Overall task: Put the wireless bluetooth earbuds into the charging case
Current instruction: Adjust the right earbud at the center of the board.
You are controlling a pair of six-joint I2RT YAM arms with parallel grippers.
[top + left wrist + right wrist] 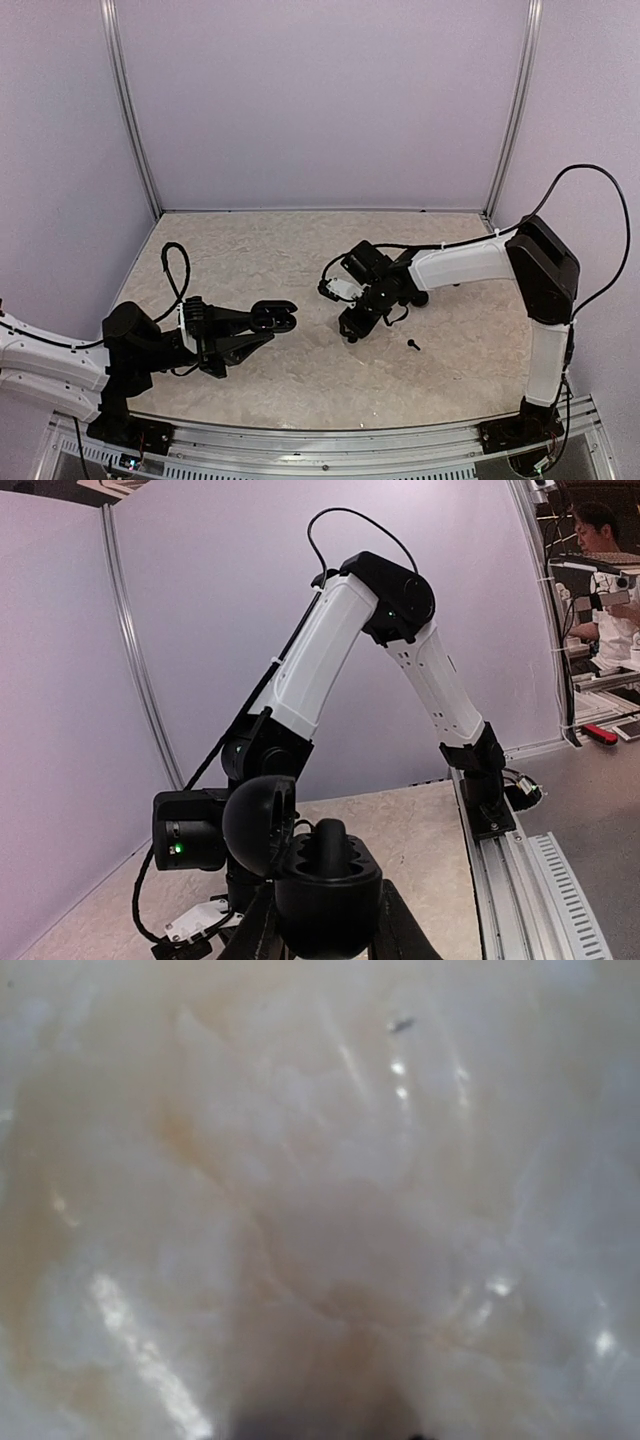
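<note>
The left gripper [272,321] is clamped on the case [325,885], whose lid [258,825] stands swung open. A rounded knob inside may be a bud, though that is hard to make out. Right of the case, the right gripper [350,330] tips down to the table [300,385]. Its wrist view is all blur, so I cannot tell whether its jaws grip anything. One bud [412,345] lies on the table farther right of the case, just past that gripper.

White arm links [320,650], blk joints [400,585], blk cables [345,513], prob. green LEDs [178,848]
</note>
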